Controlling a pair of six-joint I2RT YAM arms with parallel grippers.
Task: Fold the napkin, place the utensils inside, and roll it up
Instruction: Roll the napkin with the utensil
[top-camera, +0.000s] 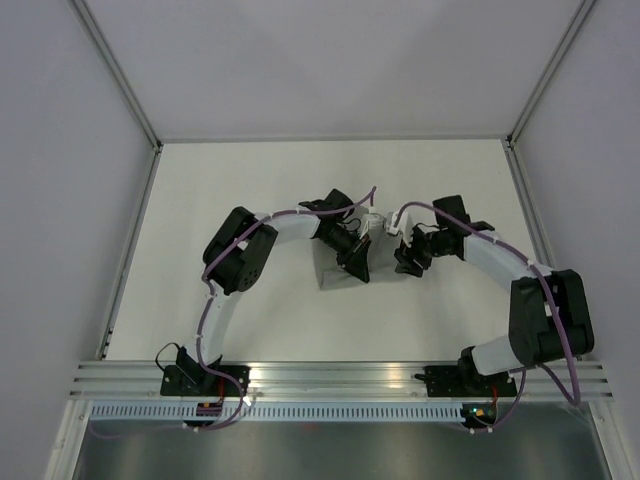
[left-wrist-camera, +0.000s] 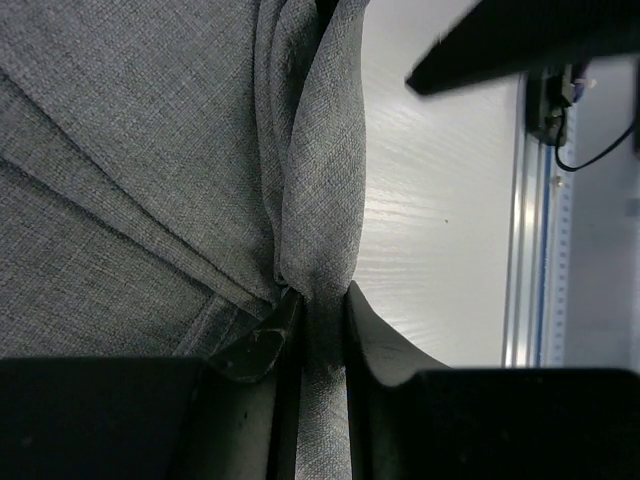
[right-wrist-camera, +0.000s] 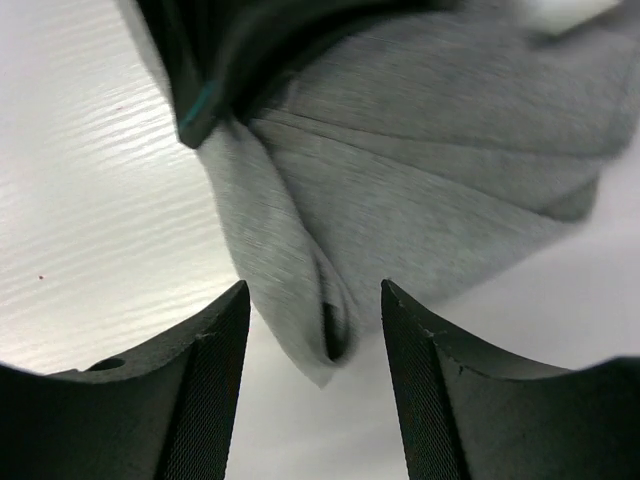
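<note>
The grey napkin (top-camera: 338, 268) lies partly folded in the middle of the white table, bunched between both arms. My left gripper (top-camera: 357, 262) is shut on a gathered ridge of the napkin (left-wrist-camera: 318, 200), and the cloth runs down between its fingers (left-wrist-camera: 262, 345). My right gripper (right-wrist-camera: 315, 290) stands open just to the right (top-camera: 408, 262). A folded corner of the napkin (right-wrist-camera: 330, 330) lies below its jaws and touches neither one. The utensils are out of view in every frame.
The white table (top-camera: 250, 200) is bordered by an aluminium rail (top-camera: 340, 375) at the near edge and grey walls on the other sides. The right arm (left-wrist-camera: 520, 40) crosses the top of the left wrist view.
</note>
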